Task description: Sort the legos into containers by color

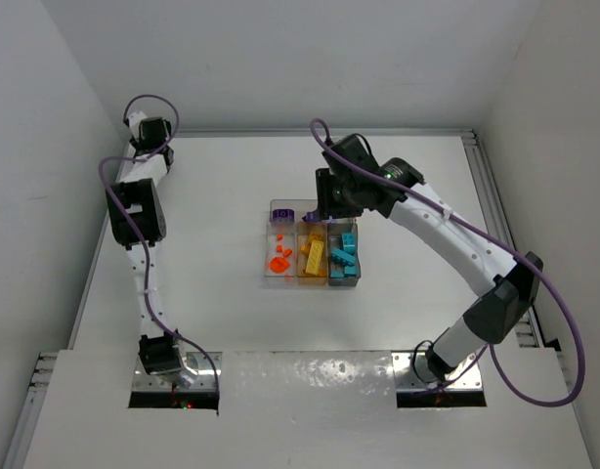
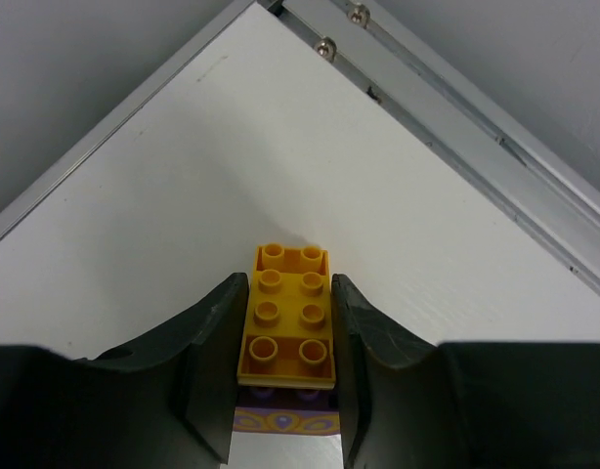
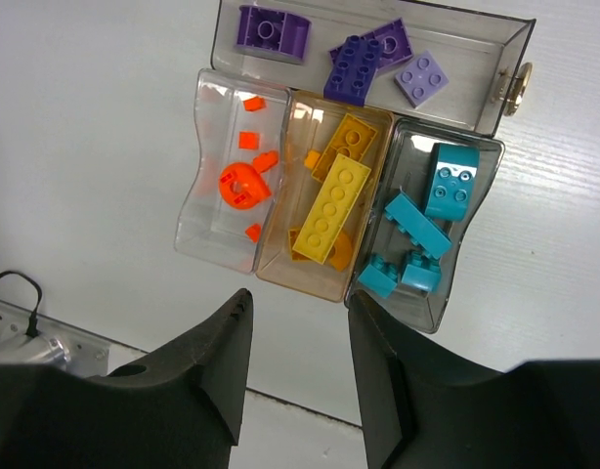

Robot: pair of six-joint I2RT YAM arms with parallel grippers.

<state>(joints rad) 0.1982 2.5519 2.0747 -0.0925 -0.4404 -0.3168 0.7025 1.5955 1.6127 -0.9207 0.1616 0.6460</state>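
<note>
In the table's far left corner the left claw (image 2: pixel 287 293) pinches a yellow brick (image 2: pixel 287 327) with a purple piece (image 2: pixel 285 420) under it, which could ride along into the wrong bin of the tray (image 3: pixel 461 59), where the right claw (image 3: pixel 300 318) hangs open.

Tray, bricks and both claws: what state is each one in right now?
left gripper, shut on the yellow-orange brick
yellow-orange brick, gripped, stacked on a purple piece
right gripper, open, empty, above the tray
tray, open-topped, lying flat
bricks in the tray, sorted, one colour per bin
</note>
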